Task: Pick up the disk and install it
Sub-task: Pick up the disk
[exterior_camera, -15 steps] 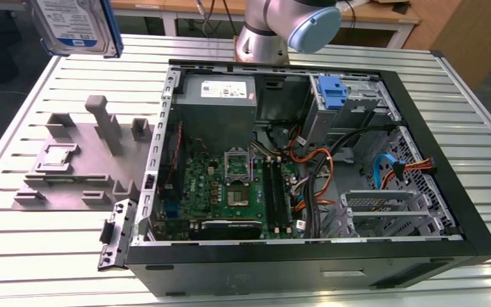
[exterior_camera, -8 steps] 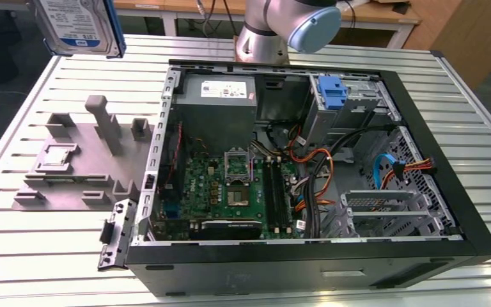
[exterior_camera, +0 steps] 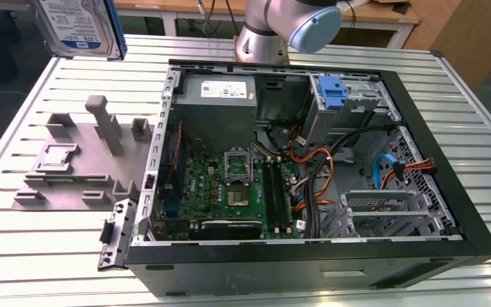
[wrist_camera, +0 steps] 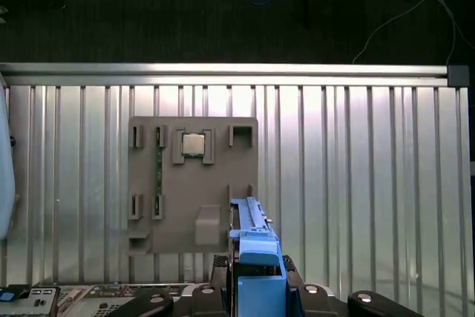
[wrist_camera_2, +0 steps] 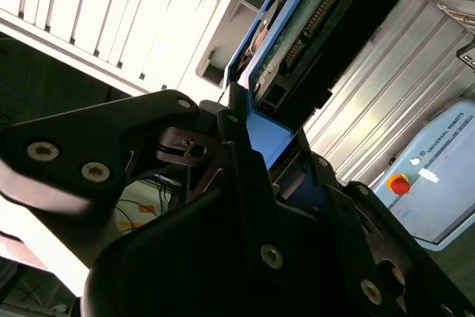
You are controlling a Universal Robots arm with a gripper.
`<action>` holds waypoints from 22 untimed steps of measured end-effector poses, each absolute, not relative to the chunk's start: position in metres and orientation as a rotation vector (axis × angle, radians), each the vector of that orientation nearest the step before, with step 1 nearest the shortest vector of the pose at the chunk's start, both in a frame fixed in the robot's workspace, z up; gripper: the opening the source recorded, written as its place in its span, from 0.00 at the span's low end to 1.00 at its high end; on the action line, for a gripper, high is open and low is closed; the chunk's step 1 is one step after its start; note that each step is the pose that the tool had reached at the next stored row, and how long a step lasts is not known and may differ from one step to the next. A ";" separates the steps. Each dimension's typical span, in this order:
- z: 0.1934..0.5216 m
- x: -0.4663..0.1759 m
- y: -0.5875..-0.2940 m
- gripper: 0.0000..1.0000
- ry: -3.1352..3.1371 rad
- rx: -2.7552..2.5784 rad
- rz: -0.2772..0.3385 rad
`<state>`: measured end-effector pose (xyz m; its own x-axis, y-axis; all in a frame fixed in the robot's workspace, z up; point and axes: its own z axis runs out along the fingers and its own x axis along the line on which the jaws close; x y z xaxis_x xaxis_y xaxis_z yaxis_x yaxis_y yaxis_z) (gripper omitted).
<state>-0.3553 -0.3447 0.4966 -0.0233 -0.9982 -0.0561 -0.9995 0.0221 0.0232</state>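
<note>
The disk [exterior_camera: 79,25] hangs high over the table's far corner on the exterior view's left, upright, with its blue-and-white label facing the camera and a blue rail along its edge. In the second wrist view my gripper [wrist_camera_2: 256,142] is shut on the disk [wrist_camera_2: 297,31], its black fingers [wrist_camera_2: 185,146] clamping the blue-railed end; the green circuit-board side and connector show. In the first wrist view the disk [wrist_camera: 252,246] shows edge-on as a blue rail between the gripper's [wrist_camera: 256,298] fingers, above the slatted table.
An open computer case [exterior_camera: 314,259] lies on the slatted metal table [exterior_camera: 49,256], holding a motherboard [exterior_camera: 228,185], a grey power supply [exterior_camera: 218,89], cables and a blue bracket [exterior_camera: 334,96] in the drive bay. A grey fixture block [exterior_camera: 75,166] sits left of it. The arm's base [exterior_camera: 267,32] stands behind.
</note>
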 end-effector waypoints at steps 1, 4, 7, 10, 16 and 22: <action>0.497 -0.355 -0.346 0.36 2.229 -2.178 0.087; 0.497 -0.355 -0.349 0.36 2.230 -2.177 0.087; 0.497 -0.354 -0.352 0.36 2.230 -2.177 0.087; 0.497 -0.353 -0.352 0.36 2.231 -2.176 0.087; 0.497 -0.346 -0.352 0.36 2.231 -2.176 0.087; 0.497 -0.340 -0.352 0.36 2.231 -2.176 0.087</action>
